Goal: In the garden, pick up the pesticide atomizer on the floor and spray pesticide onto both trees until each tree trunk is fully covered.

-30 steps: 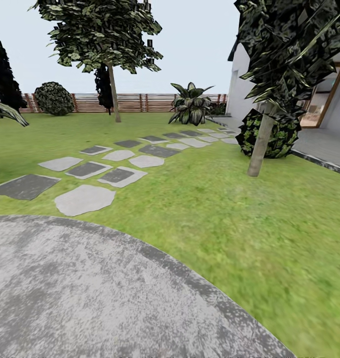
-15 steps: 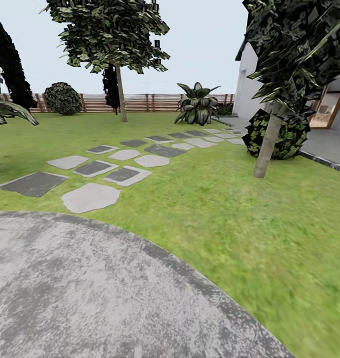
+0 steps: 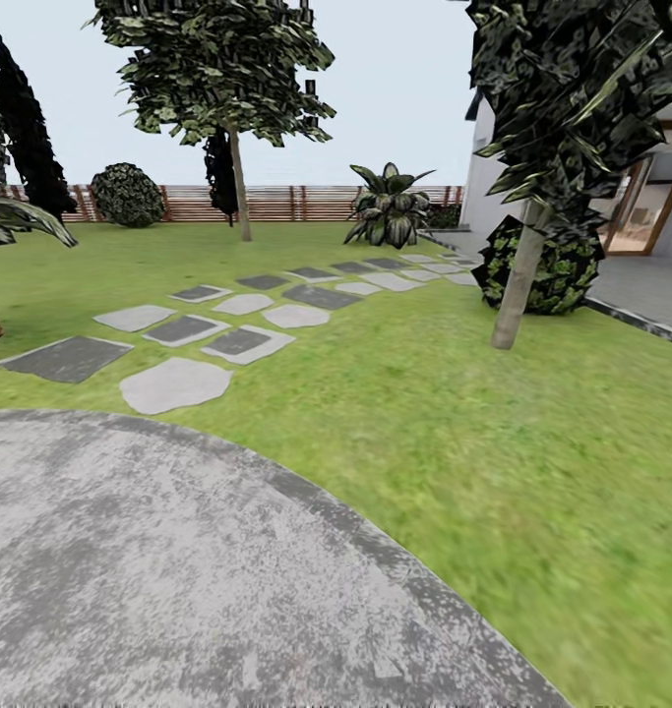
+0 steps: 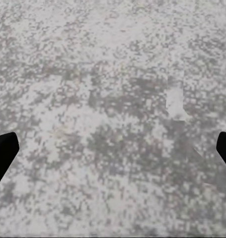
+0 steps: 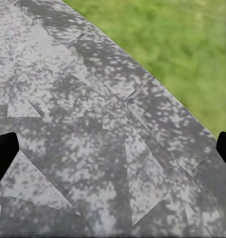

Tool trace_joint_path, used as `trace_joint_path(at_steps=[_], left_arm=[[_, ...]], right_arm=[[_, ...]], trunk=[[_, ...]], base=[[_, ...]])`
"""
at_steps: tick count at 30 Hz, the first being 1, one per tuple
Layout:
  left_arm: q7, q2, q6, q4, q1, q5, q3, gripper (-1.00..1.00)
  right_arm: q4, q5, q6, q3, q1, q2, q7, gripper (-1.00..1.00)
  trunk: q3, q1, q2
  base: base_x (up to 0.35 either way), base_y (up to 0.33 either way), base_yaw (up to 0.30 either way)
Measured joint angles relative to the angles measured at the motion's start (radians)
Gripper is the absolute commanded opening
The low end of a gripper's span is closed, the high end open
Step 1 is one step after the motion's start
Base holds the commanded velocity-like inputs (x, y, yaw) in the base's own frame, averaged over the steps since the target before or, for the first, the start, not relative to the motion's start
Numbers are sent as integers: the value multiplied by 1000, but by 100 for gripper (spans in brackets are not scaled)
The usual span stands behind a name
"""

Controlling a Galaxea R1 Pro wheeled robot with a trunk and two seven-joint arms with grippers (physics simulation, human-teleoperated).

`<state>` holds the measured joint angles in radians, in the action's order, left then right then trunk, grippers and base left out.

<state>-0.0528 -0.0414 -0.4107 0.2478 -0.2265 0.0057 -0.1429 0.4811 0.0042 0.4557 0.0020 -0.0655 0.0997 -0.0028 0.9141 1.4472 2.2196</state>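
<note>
Head view shows no atomizer; one pale tree trunk (image 3: 516,295) stands right, another (image 3: 240,187) far by the fence (image 3: 296,203); left gripper (image 4: 113,148) and right gripper (image 5: 113,148) hang released over grey paving (image 3: 178,570); I'd expect a light, slick bottle, best gripped round its body.

Flat, even daylight; pale overcast sky (image 3: 395,88). No cast shadows, no glare. Grass (image 3: 532,472) smeared at 4 o'clock. Wrist views coarsely pixelated.

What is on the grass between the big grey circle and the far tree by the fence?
In the head view, stepping stones lie on the lawn between the round grey paving and the far tree.
</note>
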Motion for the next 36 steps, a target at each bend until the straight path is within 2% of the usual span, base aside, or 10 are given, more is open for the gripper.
trace_joint_path(at_steps=[20,29,36], left_arm=[[0,0,0,1,0,0,0,100],[0,0,0,0,0,0,0,100],[-1,-1,-2,0,0,1,-1,100]], right_arm=[[-1,0,0,1,0,0,0,100],[0,0,0,1,0,0,0,100],[-1,0,0,1,0,0,0,100]], trunk=[[0,0,0],[0,0,0],[0,0,0]], base=[[-15,-25,259],[0,-183,278],[0,-39,277]])
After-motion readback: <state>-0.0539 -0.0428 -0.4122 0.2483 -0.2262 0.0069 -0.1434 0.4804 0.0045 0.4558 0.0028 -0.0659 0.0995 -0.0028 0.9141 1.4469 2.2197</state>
